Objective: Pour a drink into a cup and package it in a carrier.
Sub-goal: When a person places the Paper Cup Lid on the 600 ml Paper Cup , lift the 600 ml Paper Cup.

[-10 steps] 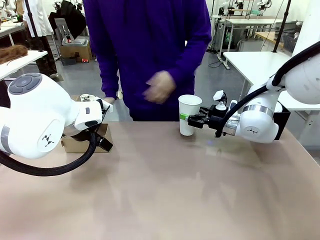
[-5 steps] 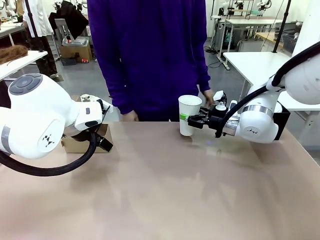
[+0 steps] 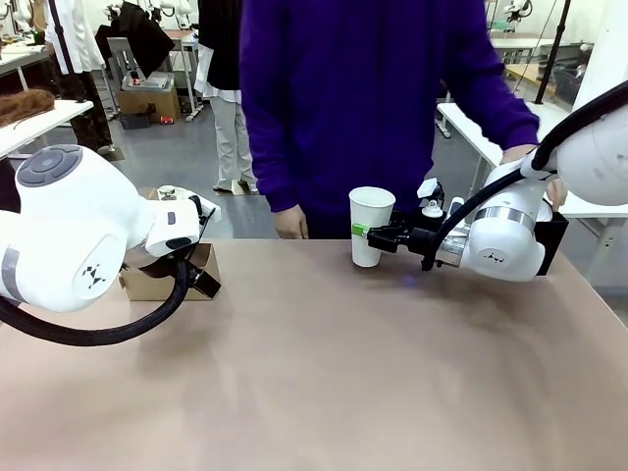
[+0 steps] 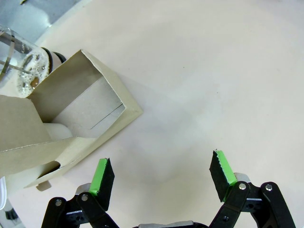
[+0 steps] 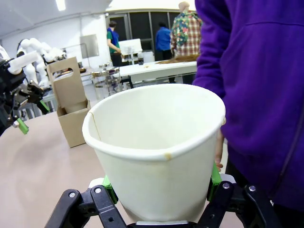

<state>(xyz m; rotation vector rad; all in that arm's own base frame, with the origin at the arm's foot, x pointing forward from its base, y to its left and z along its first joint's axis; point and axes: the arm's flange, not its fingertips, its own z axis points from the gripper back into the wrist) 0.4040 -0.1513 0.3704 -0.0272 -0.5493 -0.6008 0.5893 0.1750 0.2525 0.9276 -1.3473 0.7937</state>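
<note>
While right gripper [image 5: 161,183] pinches white paper cup [image 5: 156,142], left gripper [image 4: 161,171] gapes empty; its wrist view peeks inside brown cardboard carrier [image 4: 80,97], maybe clear jug [image 4: 19,61] behind.

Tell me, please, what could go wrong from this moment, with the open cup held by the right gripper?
1. The right gripper is shut on the paper cup, which has no lid; a firm squeeze could dent it and spill a later pour.
2. The open left gripper hangs close beside the cardboard carrier; a careless move might push it against the jug just beyond it.
</note>
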